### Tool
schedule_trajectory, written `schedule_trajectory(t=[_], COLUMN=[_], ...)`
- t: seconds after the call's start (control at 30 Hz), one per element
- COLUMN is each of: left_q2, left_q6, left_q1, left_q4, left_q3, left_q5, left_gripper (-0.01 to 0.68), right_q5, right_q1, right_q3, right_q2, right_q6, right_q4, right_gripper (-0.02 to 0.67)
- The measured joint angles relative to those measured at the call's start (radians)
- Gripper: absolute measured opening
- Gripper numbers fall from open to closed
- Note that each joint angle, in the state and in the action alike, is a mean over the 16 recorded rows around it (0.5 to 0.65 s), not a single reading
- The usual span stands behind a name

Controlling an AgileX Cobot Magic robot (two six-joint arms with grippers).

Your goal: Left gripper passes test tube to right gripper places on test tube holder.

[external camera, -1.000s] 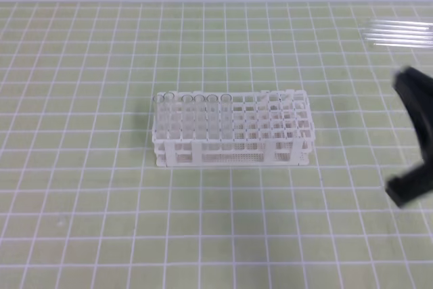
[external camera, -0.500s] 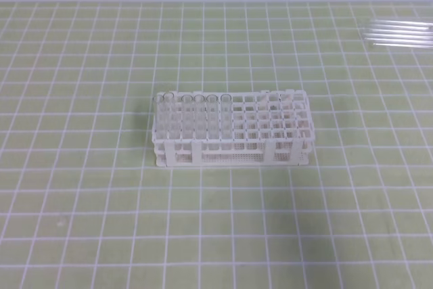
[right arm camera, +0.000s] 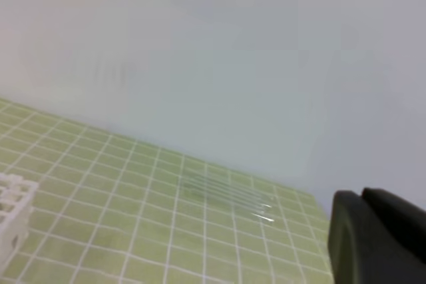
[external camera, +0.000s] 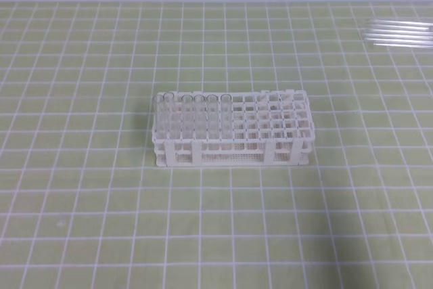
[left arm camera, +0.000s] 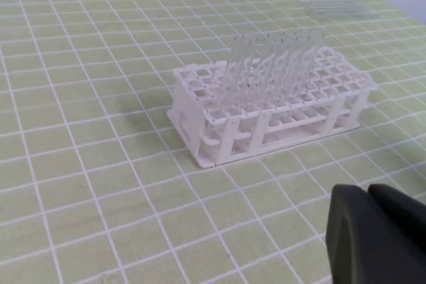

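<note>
- Both pincers are being kept pressed together and empty: the left gripper (left arm camera: 377, 237), a matte black body low in its wrist view, and the right gripper (right arm camera: 376, 239), likewise black.
- Neither is being shown in the high view.
- A white plastic lattice test tube holder (external camera: 233, 148) is sitting mid-mat, clear tubes upright in its left end.
- Spare clear glass test tubes (external camera: 399, 34) are lying flat far right, long axes running left-right.
- For a good pick, one tube should be approached with opened jaws, squarely across its length.

Green grid-lined table (external camera: 81, 221), white test tube holder (external camera: 233, 148) mid-table, loose clear tubes (external camera: 398, 33) at far right edge
</note>
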Motion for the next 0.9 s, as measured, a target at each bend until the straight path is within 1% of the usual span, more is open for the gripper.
schedule_trajectory(t=[0.1,0.2,0.57,0.67,0.77,0.9], left_q2=[0.000,0.000,0.000,0.000,0.000,0.000], left_q6=[0.000,0.000,-0.001,-0.001,-0.001,-0.001], left_q1=[0.000,0.000,0.000,0.000,0.000,0.000], left_q4=[0.000,0.000,0.003,0.003,0.003,0.004], left_q3=[0.000,0.000,0.000,0.000,0.000,0.000], left_q5=[0.000,-0.002,-0.011,-0.011,-0.011,-0.011], left_gripper=[0.001,0.001,0.001,0.001,0.002,0.002], right_q5=[0.020,0.036,0.075,0.090,0.111,0.145], right_q1=[-0.036,-0.052,-0.057,-0.057,-0.057,-0.056], right_q3=[0.010,0.024,0.139,0.172,0.197,0.218], right_q2=[-0.019,-0.028,-0.115,-0.148,-0.176,-0.199], right_q6=[0.019,0.118,0.765,0.905,0.963,0.971], right_q4=[-0.022,-0.114,-0.656,-0.763,-0.798,-0.789], right_gripper=[-0.015,-0.015,-0.015,-0.015,-0.015,-0.016])
